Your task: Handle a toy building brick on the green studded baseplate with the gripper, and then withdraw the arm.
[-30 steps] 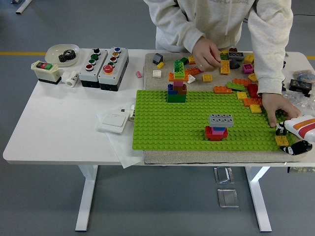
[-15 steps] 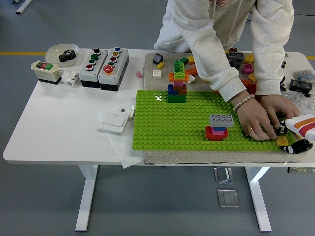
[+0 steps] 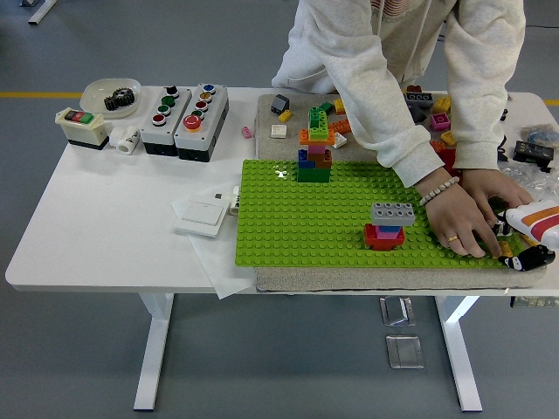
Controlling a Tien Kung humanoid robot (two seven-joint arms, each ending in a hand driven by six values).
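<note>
The yellow brick (image 3: 505,250) lay at the green studded baseplate's (image 3: 297,223) four-o'clock corner, mostly hidden under a person's hands (image 3: 461,225); its long axis could not be told; the robot's right hand (image 3: 531,236), white with black fingertips, sat touching it at three o'clock, fingers curled, grip unclear; the left arm was absent.

From my feed, the person's two hands (image 3: 467,223) cover the green baseplate's (image 3: 288,218) right near corner, so I can see only part of the yellow brick beneath. My right hand (image 3: 531,229) is cut off by the picture's right edge; its fingers are unreadable. The loose bricks (image 3: 428,109) at the table's far edge sit partly behind a sleeve (image 3: 384,105).
</note>
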